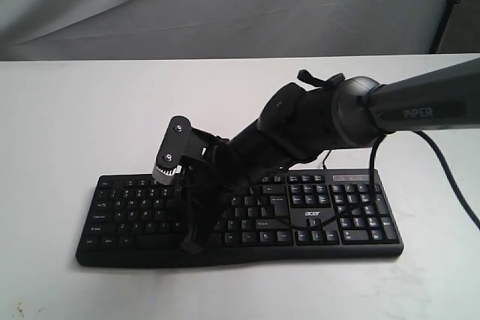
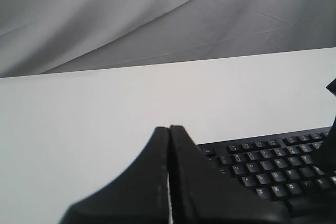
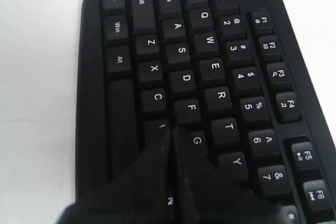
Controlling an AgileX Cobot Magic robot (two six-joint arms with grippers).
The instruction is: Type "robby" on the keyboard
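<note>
Right end effector [image 3: 169, 131] is squeezed narrow. Its two black fingers [image 3: 142, 187] are pressed together with just a hairline seam between them, and it's holding nothing. The tip is down over the keyboard [image 1: 352, 215], which lies flat on the white worktop [image 1: 67, 110], right at the spot where V butts up against F and G. Honestly can't tell if it's pushing a key or sitting just above it. R and T are a row or so beyond the tip. The number pad and acer logo are well away from it, back toward the arm [image 1: 420, 110] with PIPER on it that reaches in across the keys. Left end effector [image 2: 169, 128] is pinched narrow too and empty, pointing out over the worktop, with a corner of the keyboard near it but apart. Grey cloth [image 1: 150, 5] sits beyond both.
</note>
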